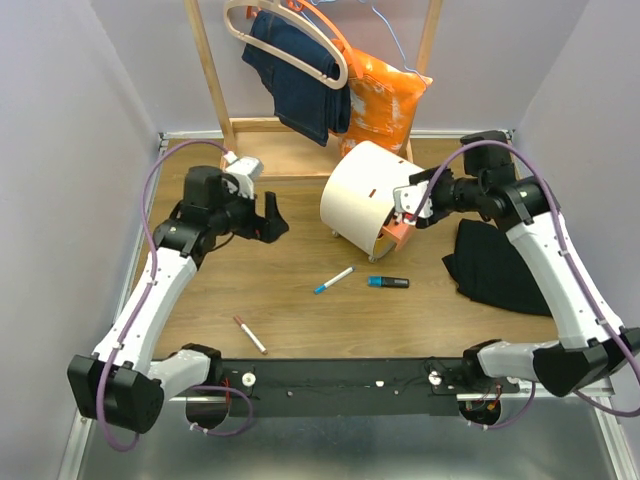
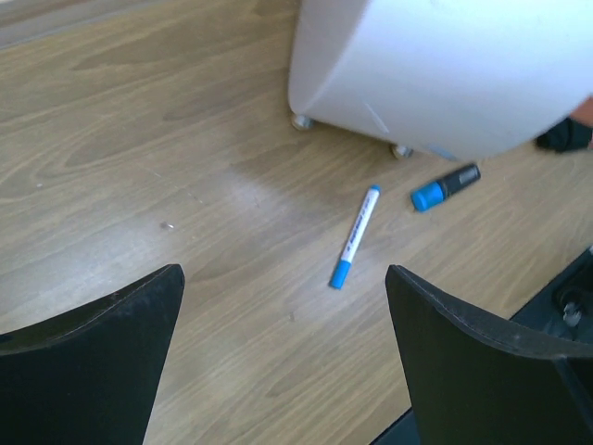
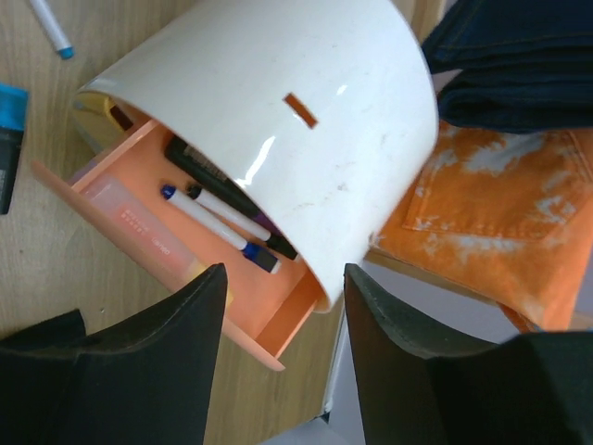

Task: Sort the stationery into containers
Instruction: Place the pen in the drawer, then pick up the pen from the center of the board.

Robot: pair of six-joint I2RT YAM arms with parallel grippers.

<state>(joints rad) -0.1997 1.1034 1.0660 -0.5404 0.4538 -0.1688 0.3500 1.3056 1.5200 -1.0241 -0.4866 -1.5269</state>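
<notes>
Right jaws stand apart, empty, above the open orange drawer (image 3: 269, 306) of the cream cabinet (image 1: 362, 190) at far centre; perhaps four pens (image 3: 213, 222) lie inside. Left jaws gape empty over the left counter (image 1: 290, 310). A blue-capped marker (image 1: 334, 280), blue-black highlighter (image 1: 388, 282) and red-tipped pen (image 1: 250, 335) lie nearer
</notes>
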